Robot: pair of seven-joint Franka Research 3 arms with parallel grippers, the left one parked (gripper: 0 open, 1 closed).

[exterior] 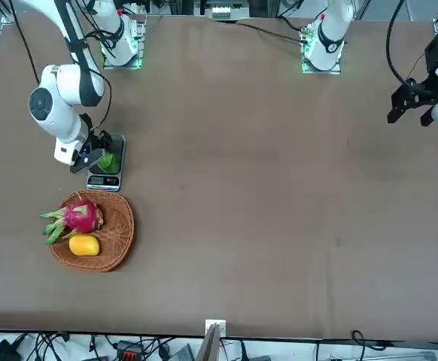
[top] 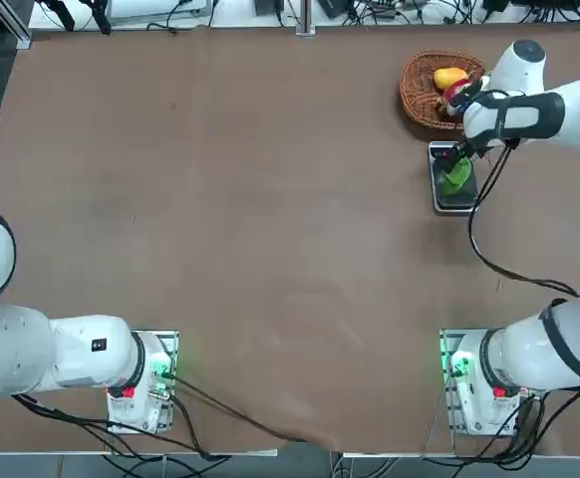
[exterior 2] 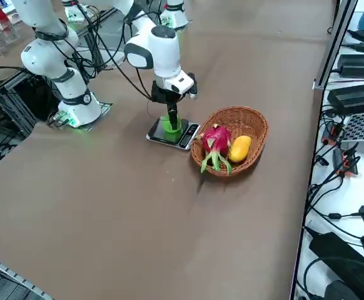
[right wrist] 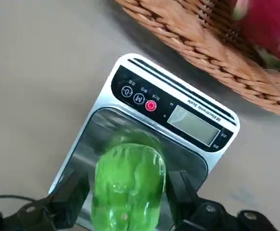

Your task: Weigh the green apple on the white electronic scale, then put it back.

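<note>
Two black fingers [right wrist: 72, 195] of the right gripper [right wrist: 128, 199] stand either side of the green apple [right wrist: 128, 185], one at each flank, spread a little wider than the fruit itself. The wrist view shows them close to its sides, but not pressing on it. The apple is bright, glossy green, smooth-skinned and somewhat translucent-looking, with pale highlights on its surface and a rounded, slightly blocky outline. It sits on the dark plate of the scale [right wrist: 193, 159], toward the display end, and it covers much of the plate's width. The scale has a silver-white rim, and past the apple lies its panel with a pale rectangular screen, two small round buttons and one red button.

From the side, the gripper [exterior 2: 171, 122] points straight down over the apple [exterior 2: 172, 130], which rests on the scale [exterior 2: 188, 136] on the brown table [exterior 2: 107, 206]. Just beyond the display end of the scale stands a round wicker basket [exterior 2: 252, 122], near it but not touching. In the basket lie a pink dragon fruit [exterior 2: 216, 140] with green tips and an orange-yellow fruit [exterior 2: 239, 148] beside it.
</note>
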